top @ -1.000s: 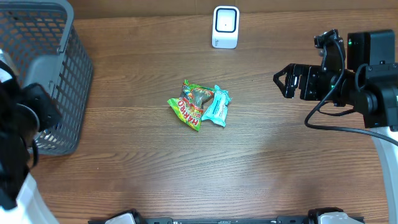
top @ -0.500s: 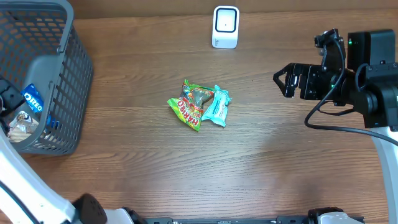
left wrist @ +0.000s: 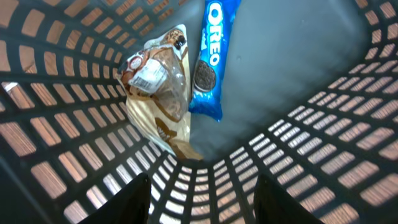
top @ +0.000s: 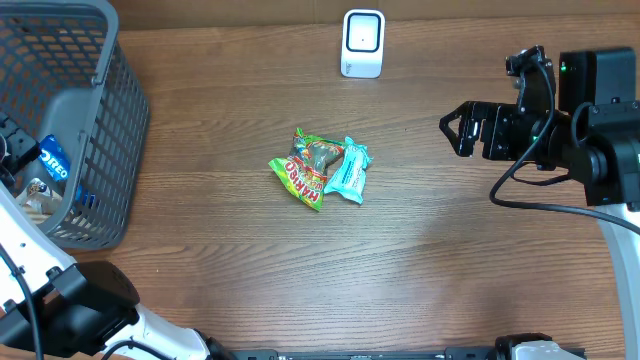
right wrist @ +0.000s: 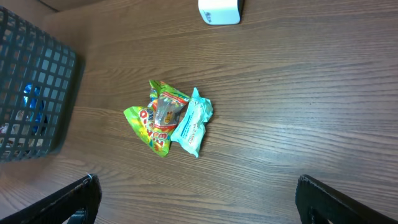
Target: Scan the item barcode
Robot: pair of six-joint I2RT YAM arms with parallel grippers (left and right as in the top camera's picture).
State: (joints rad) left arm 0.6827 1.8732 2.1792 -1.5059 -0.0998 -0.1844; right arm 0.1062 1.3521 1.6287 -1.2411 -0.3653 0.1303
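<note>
A green Haribo bag (top: 303, 168) and a teal packet (top: 349, 170) lie touching in the middle of the table, also seen as the Haribo bag (right wrist: 157, 115) and teal packet (right wrist: 191, 121) in the right wrist view. The white scanner (top: 362, 43) stands at the far edge. My left gripper (left wrist: 202, 180) hangs open above the grey basket (top: 100, 60), with nothing between its fingers. Below it lie a blue Oreo pack (left wrist: 211, 56) and a beige wrapped pastry (left wrist: 158, 87). My right gripper (top: 455, 131) is open at the right, well apart from the table items.
The basket fills the table's left end, its mesh wall (left wrist: 323, 124) below my left fingers. The left arm's base link (top: 70, 310) lies at the lower left corner. Bare wood separates the two packets from the right arm.
My left arm has come down lower over the basket's left side, uncovering the Oreo pack and pastry in the basket. The right arm and the table packets have not moved.
</note>
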